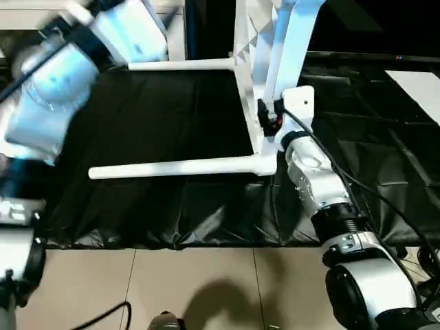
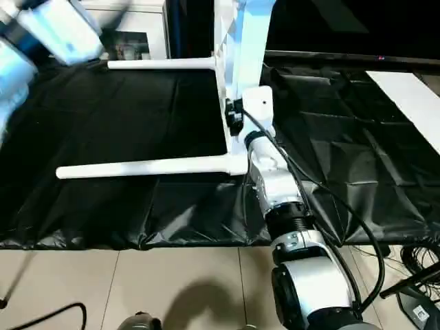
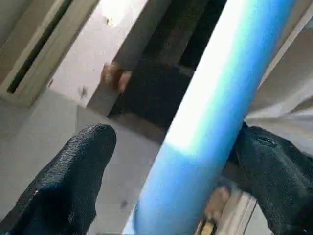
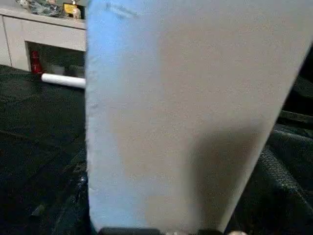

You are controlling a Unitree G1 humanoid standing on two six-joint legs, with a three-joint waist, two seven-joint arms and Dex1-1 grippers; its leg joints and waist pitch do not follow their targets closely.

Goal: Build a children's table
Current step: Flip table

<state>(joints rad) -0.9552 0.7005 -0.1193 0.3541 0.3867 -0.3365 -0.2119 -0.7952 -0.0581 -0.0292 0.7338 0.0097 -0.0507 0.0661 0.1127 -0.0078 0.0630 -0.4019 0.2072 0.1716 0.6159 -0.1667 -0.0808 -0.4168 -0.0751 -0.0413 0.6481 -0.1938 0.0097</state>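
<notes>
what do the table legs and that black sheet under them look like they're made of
The table legs look like smooth white moulded plastic: seamless round tubes with an even, faintly glossy surface, matching the tabletop. The black sheet looks like thin plastic film or coated fabric: it creases sharply and catches shiny highlights. Which of those cannot be told.

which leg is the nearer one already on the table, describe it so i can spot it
Start at the black cloth, where the white tabletop stands on edge beside the right tool. Two legs jut sideways from it toward the robot's left. Yours is the nearer leg, low over the cloth by its front edge; the other sits farther back.
</notes>
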